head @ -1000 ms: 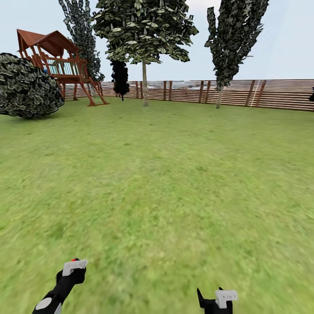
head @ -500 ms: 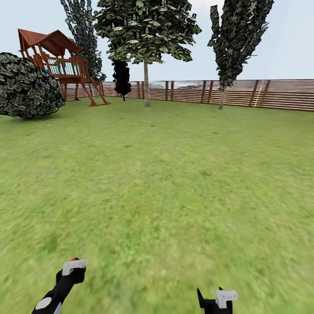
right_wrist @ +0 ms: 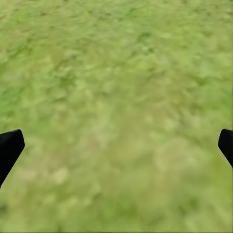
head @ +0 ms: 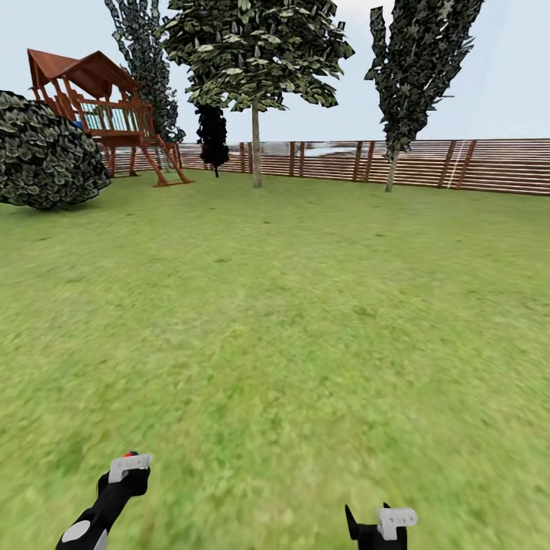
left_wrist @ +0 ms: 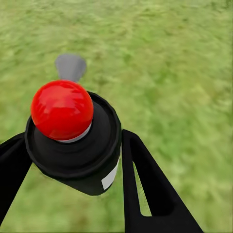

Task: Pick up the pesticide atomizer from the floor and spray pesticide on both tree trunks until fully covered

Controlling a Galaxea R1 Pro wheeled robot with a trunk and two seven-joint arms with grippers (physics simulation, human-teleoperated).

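Head view: two trees are standing far off by the fence, one trunk at 12 o'clock, the other toward 1 o'clock, well apart from the left tool and right tool at 6 o'clock.

Left wrist view: the left tool's fingers are gripping the black pesticide atomizer with its red top; its white label is showing no readable writing.

Right wrist view: the right tool is gaping wide over grass.

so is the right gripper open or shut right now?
Open. In the right wrist view the right gripper has its fingers at opposite edges of the picture, with bare grass between them and nothing held.
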